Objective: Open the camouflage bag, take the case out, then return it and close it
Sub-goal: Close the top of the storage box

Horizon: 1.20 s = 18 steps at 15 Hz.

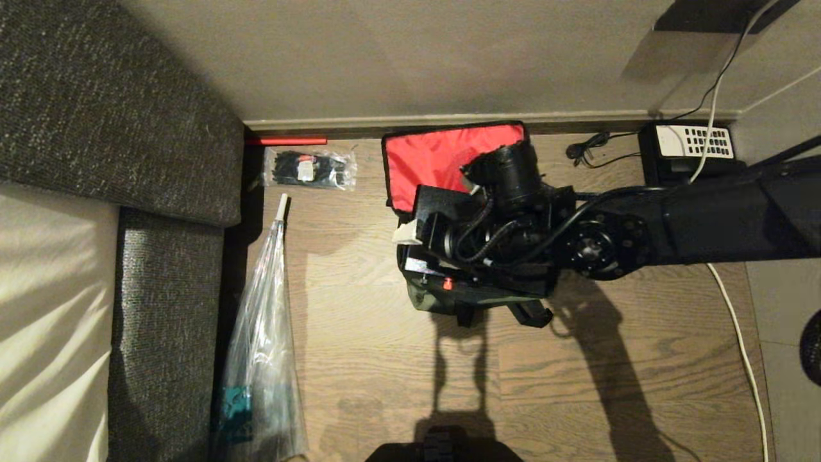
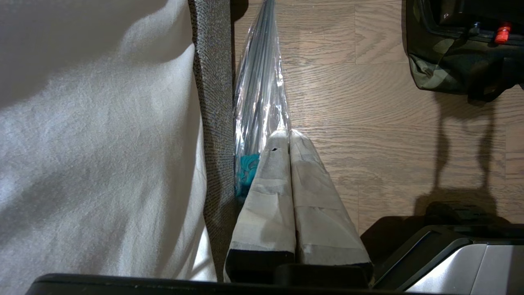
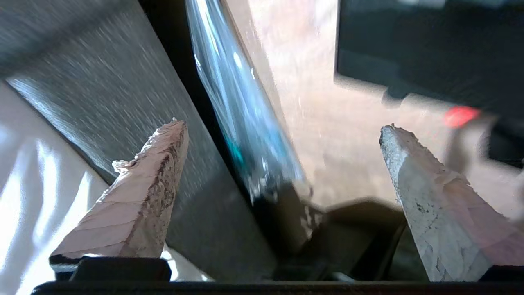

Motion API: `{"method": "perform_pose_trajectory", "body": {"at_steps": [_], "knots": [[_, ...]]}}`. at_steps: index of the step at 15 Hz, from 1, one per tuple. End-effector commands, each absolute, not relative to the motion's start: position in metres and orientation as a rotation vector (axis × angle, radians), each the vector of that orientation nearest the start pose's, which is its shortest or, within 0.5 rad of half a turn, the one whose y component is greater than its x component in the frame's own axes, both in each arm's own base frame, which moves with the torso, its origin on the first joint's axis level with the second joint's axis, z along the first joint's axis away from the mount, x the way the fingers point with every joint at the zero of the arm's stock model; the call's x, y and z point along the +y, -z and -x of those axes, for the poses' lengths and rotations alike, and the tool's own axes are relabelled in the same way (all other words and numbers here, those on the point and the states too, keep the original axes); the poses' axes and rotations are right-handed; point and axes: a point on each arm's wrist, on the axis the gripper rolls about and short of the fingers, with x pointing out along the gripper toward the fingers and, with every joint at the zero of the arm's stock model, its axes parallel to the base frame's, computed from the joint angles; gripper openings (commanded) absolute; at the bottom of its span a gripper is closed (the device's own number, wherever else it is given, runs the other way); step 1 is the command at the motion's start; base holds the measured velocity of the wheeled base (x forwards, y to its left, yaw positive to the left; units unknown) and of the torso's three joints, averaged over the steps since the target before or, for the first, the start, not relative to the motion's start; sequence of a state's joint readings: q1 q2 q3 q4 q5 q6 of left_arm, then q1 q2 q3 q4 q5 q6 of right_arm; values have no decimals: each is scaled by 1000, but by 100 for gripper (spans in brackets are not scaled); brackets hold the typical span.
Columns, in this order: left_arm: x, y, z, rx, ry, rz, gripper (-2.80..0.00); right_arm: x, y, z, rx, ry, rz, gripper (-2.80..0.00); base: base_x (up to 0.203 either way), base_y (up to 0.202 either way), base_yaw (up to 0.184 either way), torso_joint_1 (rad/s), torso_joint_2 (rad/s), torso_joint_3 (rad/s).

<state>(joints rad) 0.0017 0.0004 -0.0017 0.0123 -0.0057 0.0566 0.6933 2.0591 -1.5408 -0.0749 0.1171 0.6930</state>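
Observation:
The camouflage bag (image 1: 478, 299) stands open on the wooden floor by the wall, its red-lined lid (image 1: 442, 160) folded back. Inside it lies the black case (image 1: 428, 264), showing its small red button (image 1: 447, 283); my right arm covers most of it. My right gripper (image 1: 410, 231) hovers over the bag's left end, open, with nothing between its taped fingers (image 3: 151, 192). In the right wrist view the bag (image 3: 430, 49) is a blurred dark shape beside the far finger. My left gripper (image 2: 288, 133) is parked high near the sofa, shut and empty, with the bag's camouflage corner (image 2: 442, 69) ahead of it.
A grey sofa (image 1: 128, 128) with a pale cushion fills the left. A clear plastic umbrella (image 1: 263, 346) lies along it. A packet of black ties (image 1: 308, 168) and a red stick (image 1: 285, 140) lie by the skirting. A black desk telephone (image 1: 693, 151) and white cable (image 1: 744, 346) sit right.

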Motion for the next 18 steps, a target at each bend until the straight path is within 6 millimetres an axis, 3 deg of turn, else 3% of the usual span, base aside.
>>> {"method": "perform_pose_trajectory", "body": {"at_steps": [1,4,7,10,14,18], "knots": [[0,-75,23,9,4,-57,-280,295,-187,-323,720,-637,-506,0,0,0,0,0,0,0],[0,-75,23,8,5,-58,-280,303,-187,-328,698,-753,-456,0,0,0,0,0,0,0],[0,-75,23,9,5,-57,-280,315,-162,-341,691,-760,-456,0,0,0,0,0,0,0],[0,-75,23,8,4,-58,-280,327,-149,-356,578,-754,-494,0,0,0,0,0,0,0],[0,-75,23,9,5,-57,-280,340,-152,-374,431,-678,-526,0,0,0,0,0,0,0],[0,-75,23,8,5,-57,-280,345,-141,-382,380,-610,-510,0,0,0,0,0,0,0]]}}
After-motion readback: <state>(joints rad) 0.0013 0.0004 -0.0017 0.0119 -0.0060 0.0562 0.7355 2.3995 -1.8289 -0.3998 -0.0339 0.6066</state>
